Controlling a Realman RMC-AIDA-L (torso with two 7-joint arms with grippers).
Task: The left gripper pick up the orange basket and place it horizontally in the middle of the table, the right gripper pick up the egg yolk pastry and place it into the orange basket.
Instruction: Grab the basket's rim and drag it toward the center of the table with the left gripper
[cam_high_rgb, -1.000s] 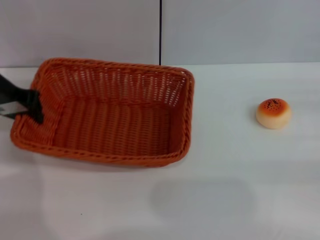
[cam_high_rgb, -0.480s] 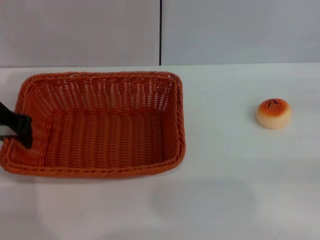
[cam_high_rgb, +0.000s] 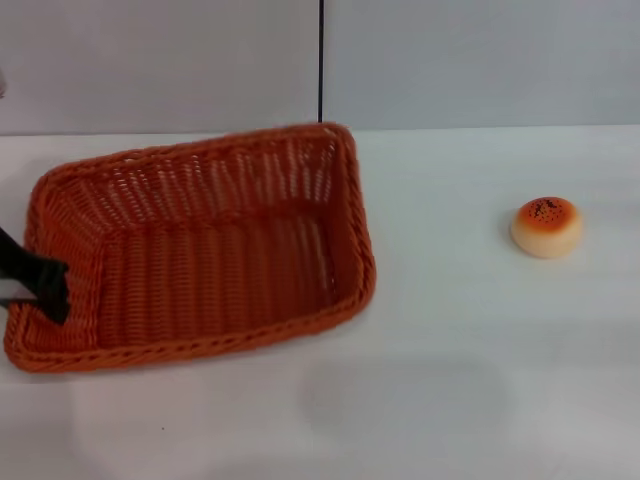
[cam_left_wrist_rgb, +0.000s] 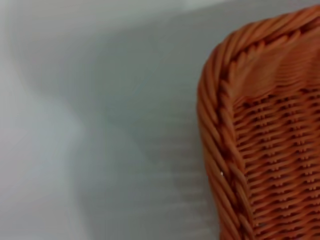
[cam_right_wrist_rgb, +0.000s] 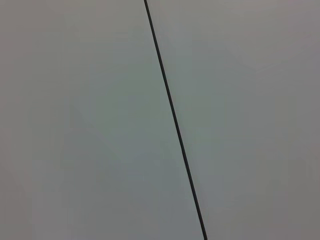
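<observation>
Large rectangular orange woven wicker basket (cam_high_rgb: 200, 250) with braided rim and open-weave sloped sides, at left-centre of frame, skewed on the plain white table (cam_high_rgb: 450, 380). Black left gripper (cam_high_rgb: 45, 285) clamped on its left rim. Small round glossy sesame-specked pastry (cam_high_rgb: 546, 226) at right, well apart.

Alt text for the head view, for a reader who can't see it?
The left gripper clamps the short left wall of the orange basket, which sits skewed on the table. The egg yolk pastry lies alone far to the right; the right gripper is out of view.
</observation>
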